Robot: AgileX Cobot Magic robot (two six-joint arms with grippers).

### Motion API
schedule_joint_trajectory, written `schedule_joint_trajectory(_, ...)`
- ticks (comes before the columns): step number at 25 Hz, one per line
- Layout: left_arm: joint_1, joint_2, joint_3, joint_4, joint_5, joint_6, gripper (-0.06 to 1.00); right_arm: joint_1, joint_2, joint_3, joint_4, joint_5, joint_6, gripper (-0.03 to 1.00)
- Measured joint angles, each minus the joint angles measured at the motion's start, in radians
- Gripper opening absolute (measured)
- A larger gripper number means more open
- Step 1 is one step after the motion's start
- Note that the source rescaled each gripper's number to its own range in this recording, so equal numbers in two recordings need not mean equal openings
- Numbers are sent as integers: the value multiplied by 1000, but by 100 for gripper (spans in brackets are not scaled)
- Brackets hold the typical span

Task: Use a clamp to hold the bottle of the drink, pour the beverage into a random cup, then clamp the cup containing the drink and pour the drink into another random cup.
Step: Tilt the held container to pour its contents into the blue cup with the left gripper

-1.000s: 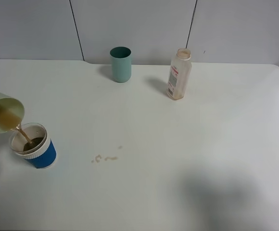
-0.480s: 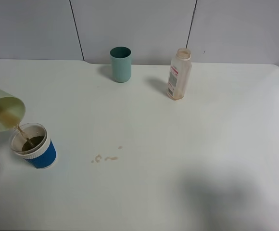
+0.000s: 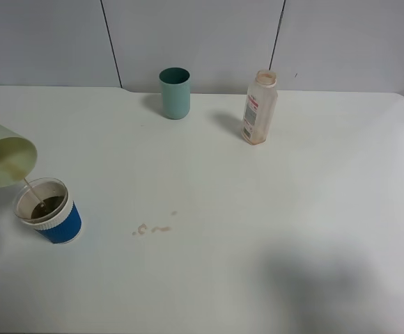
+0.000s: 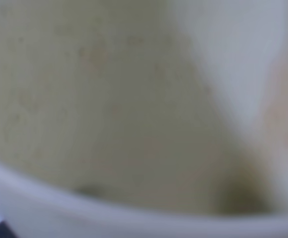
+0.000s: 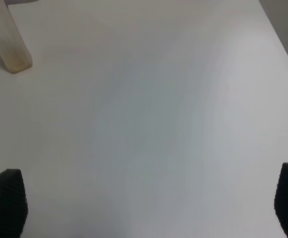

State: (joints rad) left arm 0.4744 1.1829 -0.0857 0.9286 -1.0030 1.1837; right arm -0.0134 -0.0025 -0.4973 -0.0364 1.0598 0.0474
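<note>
— While the left wrist view blurs into pale cup wall, can you see the left gripper's grip?
— Cannot tell; it's cut off. Tilted pale cup [image 3: 5,160] trickles thinner now into blue cup [image 3: 49,210]; right gripper [image 5: 144,196] spread, empty.

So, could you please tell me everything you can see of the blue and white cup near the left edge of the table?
The blue cup stands upright on the white table near its left edge. Its lower wall is blue; a white ribbed band circles the top under a pale rim. It looks like paper or plastic. Brown drink sits inside, and a thin brown stream falls into it from the tilted pale green cup held just above it. Nothing else touches it; small brown drops lie on the table to its right.
</note>
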Motion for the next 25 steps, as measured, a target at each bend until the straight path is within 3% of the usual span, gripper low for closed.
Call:
schedule_joint_trajectory(19, 0, 0, 0, 0, -14, 1, 1, 0, 0, 0, 0, 0, 0, 100)
schedule_joint_trajectory(25, 0, 0, 0, 0, -14, -95, 1, 0, 0, 0, 0, 0, 0, 100)
